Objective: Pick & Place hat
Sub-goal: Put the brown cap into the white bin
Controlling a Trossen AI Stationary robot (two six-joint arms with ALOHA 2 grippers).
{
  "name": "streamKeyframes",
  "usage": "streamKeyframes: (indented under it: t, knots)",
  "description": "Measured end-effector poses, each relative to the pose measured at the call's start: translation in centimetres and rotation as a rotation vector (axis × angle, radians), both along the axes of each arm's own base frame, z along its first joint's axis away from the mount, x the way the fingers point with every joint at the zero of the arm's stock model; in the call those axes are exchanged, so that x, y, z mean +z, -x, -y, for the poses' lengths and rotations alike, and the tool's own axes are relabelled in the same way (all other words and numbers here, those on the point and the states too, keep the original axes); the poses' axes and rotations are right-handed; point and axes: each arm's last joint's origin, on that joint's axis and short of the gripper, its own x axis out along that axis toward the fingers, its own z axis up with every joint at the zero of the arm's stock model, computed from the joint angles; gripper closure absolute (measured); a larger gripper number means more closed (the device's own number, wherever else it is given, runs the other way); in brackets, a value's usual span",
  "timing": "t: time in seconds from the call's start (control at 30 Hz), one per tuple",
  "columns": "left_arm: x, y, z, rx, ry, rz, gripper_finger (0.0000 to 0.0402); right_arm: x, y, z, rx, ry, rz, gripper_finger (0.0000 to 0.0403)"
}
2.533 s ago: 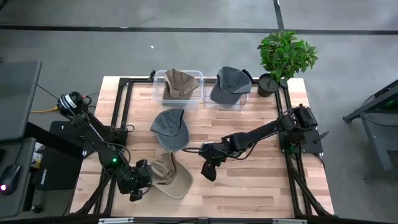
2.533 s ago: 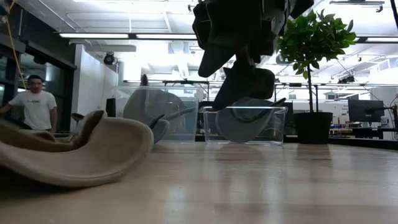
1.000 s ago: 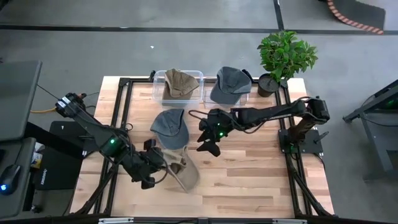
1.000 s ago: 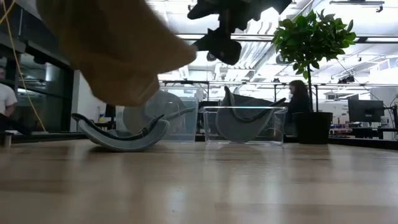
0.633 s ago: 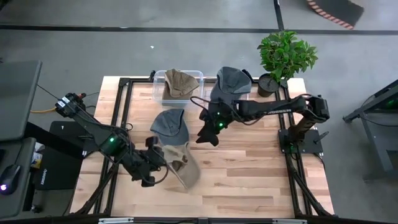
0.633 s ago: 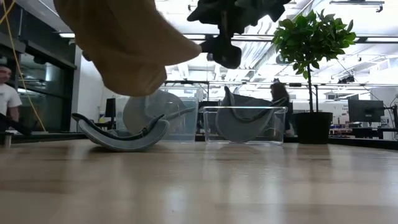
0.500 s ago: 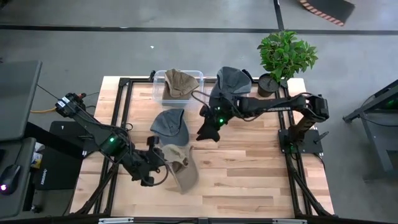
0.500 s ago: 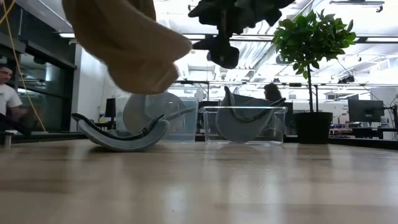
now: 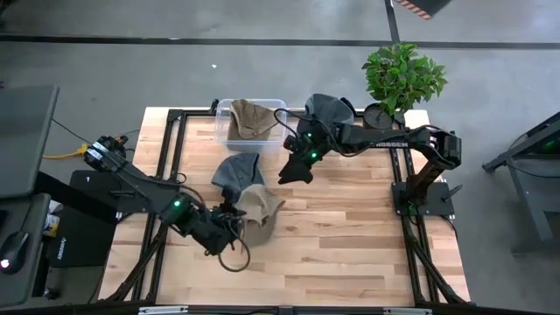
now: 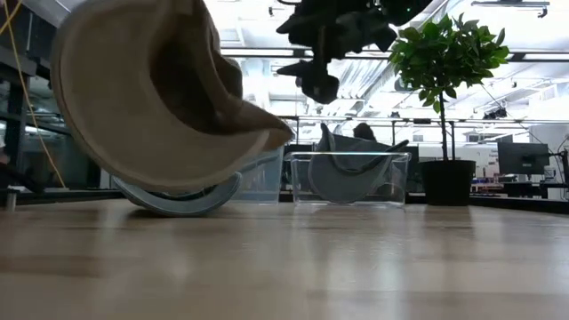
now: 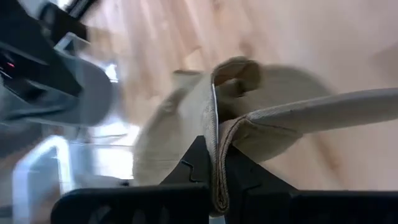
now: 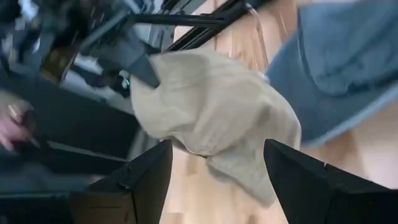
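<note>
My left gripper (image 9: pixel 229 224) is shut on a tan cap (image 9: pixel 255 208) and holds it above the wood table, just near of a grey cap (image 9: pixel 234 172) that lies crown down on the table. In the low view the tan cap (image 10: pixel 160 98) hangs clear of the table in front of the grey cap (image 10: pixel 182 201). My right gripper (image 9: pixel 291 172) is open and empty, in the air near the right bin; its wrist view looks down on the tan cap (image 12: pixel 211 112). My left gripper pinches an edge of the tan cap's crown (image 11: pixel 217 163) between its two fingers; a fold of cloth stands up between them. The fingers slant down from the table's left. The cap is lifted clear of the table, tipped with its hollow side toward the near edge (image 10: pixel 191 93).
Two clear bins stand at the far edge: the left bin (image 9: pixel 226 133) holds a tan cap, the right bin (image 9: pixel 343 140) a grey cap. A potted plant (image 9: pixel 401 77) stands at the far right corner. Bare wood lies right of the tan cap.
My left gripper has carried the tan cap a little toward the far edge, up to the grey cap; the cap has turned and now shows its hollow side in the low view. My right gripper has gone toward the far edge, near the right bin, still open.
</note>
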Motion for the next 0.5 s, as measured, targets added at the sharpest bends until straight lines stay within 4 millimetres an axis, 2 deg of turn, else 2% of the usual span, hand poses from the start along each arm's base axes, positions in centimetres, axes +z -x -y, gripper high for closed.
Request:
streamKeyframes:
  t: [0.07,0.2,0.37,0.5]
  knots:
    - [0.0,-0.4,-0.4,-0.03,-0.07,-0.011,0.0401,-0.1,0.0,-0.3,0.048,0.086,0.046,0.0155]
    - [0.5,-1.0,-0.9,-0.073,-0.105,-0.007,0.0401,-0.1,-0.2,-0.4,0.075,0.286,0.12,0.0155]
    - [3.2,-1.3,-0.7,-0.127,-0.12,0.051,0.0401,-0.2,-0.3,-0.2,0.104,0.599,0.2,0.0155]
    - [5.1,-1.4,-0.7,-0.132,-0.1,0.103,0.0401,-0.2,-0.4,-0.5,0.14,0.699,0.234,0.0155]
